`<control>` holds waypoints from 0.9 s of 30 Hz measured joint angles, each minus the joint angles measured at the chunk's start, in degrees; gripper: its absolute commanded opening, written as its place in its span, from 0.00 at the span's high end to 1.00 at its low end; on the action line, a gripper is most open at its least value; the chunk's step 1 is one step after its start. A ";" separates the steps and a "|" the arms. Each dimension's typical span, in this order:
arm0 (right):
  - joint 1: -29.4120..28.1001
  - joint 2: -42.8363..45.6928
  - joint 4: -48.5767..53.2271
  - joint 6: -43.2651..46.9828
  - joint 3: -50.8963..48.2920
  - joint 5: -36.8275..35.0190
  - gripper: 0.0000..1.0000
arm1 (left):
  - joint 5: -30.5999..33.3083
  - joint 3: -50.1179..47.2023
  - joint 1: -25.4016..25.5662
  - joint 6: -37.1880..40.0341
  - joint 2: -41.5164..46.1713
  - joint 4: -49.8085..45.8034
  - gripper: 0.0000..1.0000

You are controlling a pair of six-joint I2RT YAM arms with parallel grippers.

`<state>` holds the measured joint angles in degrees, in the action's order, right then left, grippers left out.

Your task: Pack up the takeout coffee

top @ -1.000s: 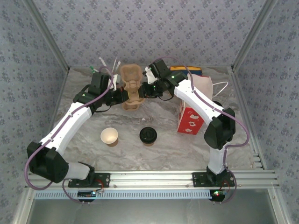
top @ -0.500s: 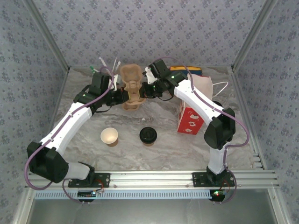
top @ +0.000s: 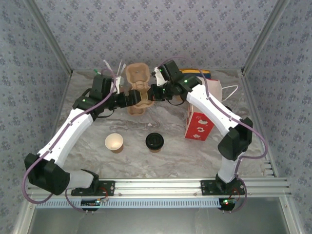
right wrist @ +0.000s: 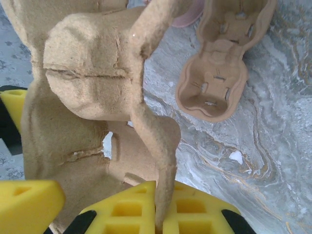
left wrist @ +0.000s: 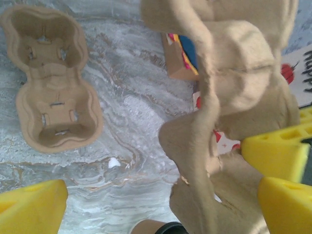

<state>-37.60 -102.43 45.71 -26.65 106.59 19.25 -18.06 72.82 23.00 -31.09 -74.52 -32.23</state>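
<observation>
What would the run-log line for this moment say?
left gripper open beside cup carrier | right gripper shut on cup carrier rim | takeout coffee on table, not packed | second carrier on table

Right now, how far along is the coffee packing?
Done: nothing packed. In hand: the right gripper is shut on the edge of a pulp cup carrier, tilted up on edge; the left gripper is open beside it. Left: the lidded takeout coffee stands on the table, outside any carrier, and must go into a hollow.

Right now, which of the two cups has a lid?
The right cup, capped in black; the left cup stands open, showing its cream inside.
</observation>
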 measured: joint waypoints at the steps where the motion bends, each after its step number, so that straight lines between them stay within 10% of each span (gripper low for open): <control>1: -0.07 1.07 0.02 -0.09 -0.09 -0.50 0.93 | 0.15 0.57 0.00 0.00 0.37 -0.22 0.00; 27: 2.10 30.86 4.94 -2.93 -12.50 -18.60 0.92 | -3.96 11.69 2.12 -4.50 4.68 2.47 0.00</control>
<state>-35.51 -71.57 50.65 -29.58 94.08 0.64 -22.02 84.51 25.12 -35.59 -69.84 -29.76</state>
